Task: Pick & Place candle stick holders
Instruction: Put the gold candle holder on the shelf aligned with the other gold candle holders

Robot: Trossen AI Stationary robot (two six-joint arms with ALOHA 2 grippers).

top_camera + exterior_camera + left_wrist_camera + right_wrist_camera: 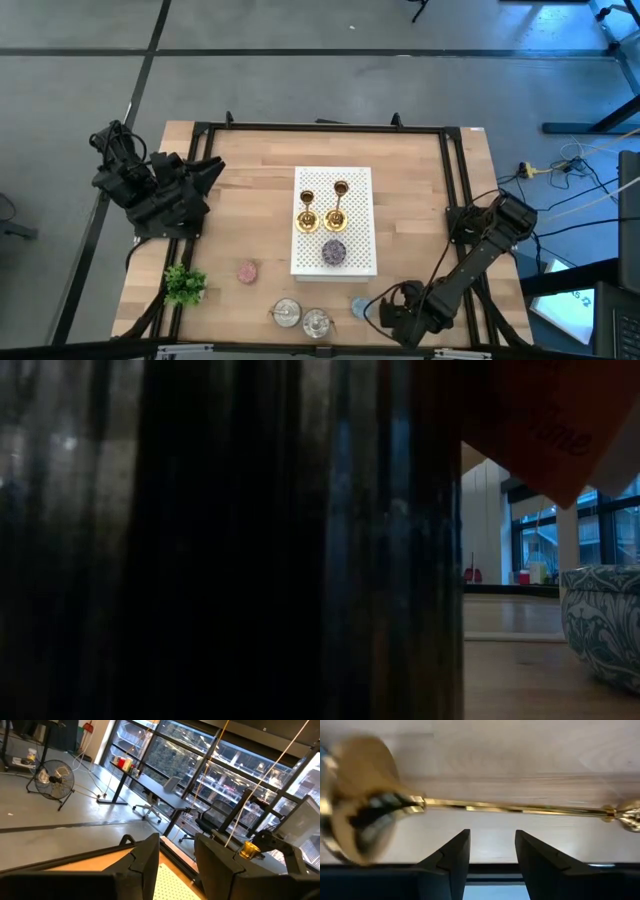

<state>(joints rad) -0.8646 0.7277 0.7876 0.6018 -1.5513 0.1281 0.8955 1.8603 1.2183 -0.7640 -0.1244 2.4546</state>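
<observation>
1. Wooden tabletop (250, 200) is carrying a white perforated board (355, 215) at its middle, with bare grey floor all around.
2. Right gripper (492, 851) is hovering low at the table's near edge, its fingers parted and gripping nothing; a candle stick holder (510, 809) is lying on its side just ahead of them, stem running across the gap.
3. Judging by this, the pick of the third holder is in hand: the next move is calling for the fingers to advance around the thin stem and close squarely, since it looks likely to roll.
4. Two more candle stick holders (308, 212) (338, 210) are standing upright on the board, close beside a purple disc (333, 251).
5. Blue disc (358, 307) is lying just beside the right gripper, with two glass pots (286, 313) (317, 321), a pink disc (247, 271) and a small green plant (184, 284) farther along the near edge; none seems to be blocking the route to the board.
6. Left gripper (177, 862) is waiting folded at the table's left side, fingers slightly apart and empty.
</observation>
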